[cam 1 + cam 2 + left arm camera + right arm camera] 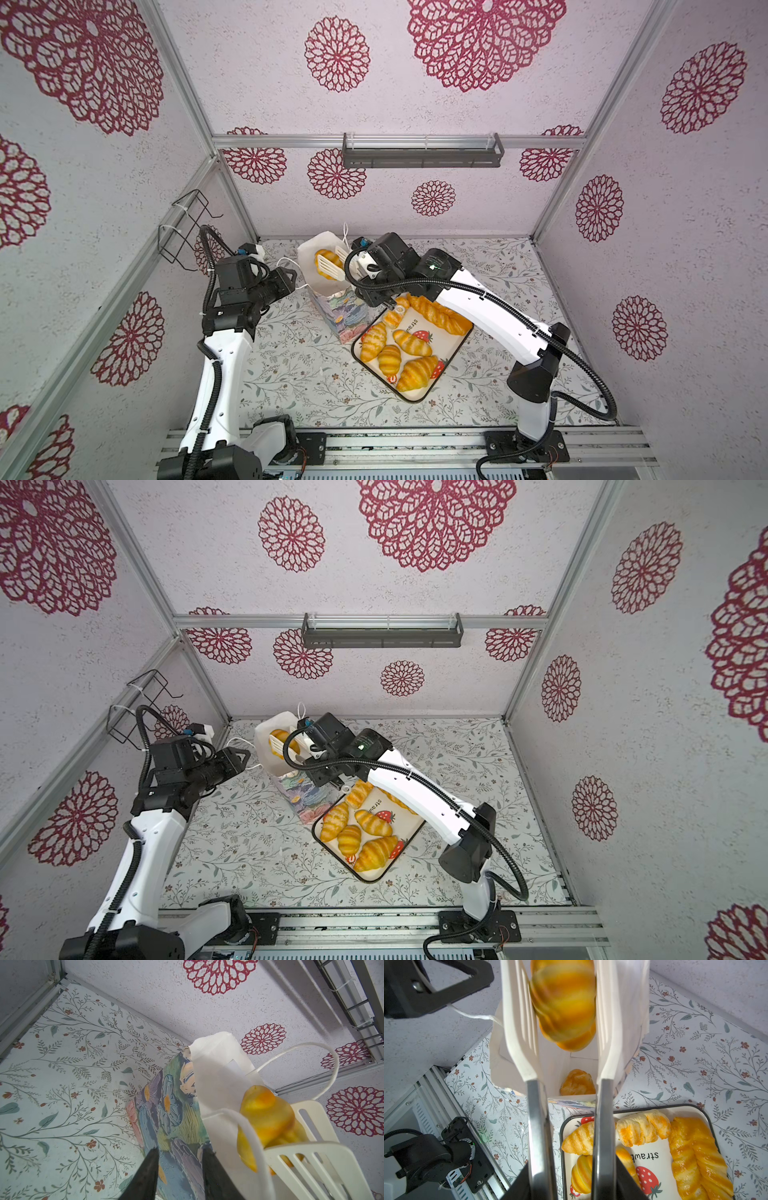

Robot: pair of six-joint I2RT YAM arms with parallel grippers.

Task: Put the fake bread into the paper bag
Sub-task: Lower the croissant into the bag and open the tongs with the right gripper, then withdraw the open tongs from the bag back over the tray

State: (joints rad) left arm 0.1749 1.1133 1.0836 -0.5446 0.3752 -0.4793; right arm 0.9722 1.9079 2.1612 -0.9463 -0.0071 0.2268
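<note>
Right wrist view: your right pincer (572, 1167) is clamped on the two metal arms of a pair of white slotted-head tongs (536, 1122), with one black finger outside each arm. Out past the pincer's tips, between the tong heads, sits a glossy golden-orange striped toy croissant (564, 1005). It's blurred here, so you can't tell whether the heads pinch it or merely flank it. Right under it gapes the tall paper bag (166, 1105), pastel painted-flower print outside and plain white inside, upright on the leaf-and-flower patterned bench (291, 374). Deep in the bag lies one more golden toy pastry (578, 1083).

Beneath the right pincer and back toward its arm is the white strawberry-print tray (446, 351) with a dark rim, just beside the bag. It carries five small striped pastries (412, 343) and a long twisted golden loaf (440, 316).

Your left pincer (179, 1151) stands released, black fingers apart with nothing between them, pointed at the bag's printed side. A thin white cord handle (471, 1015) runs from the bag's rim right up to this pincer. Whether it's hooked on a finger, you can't tell.
</note>
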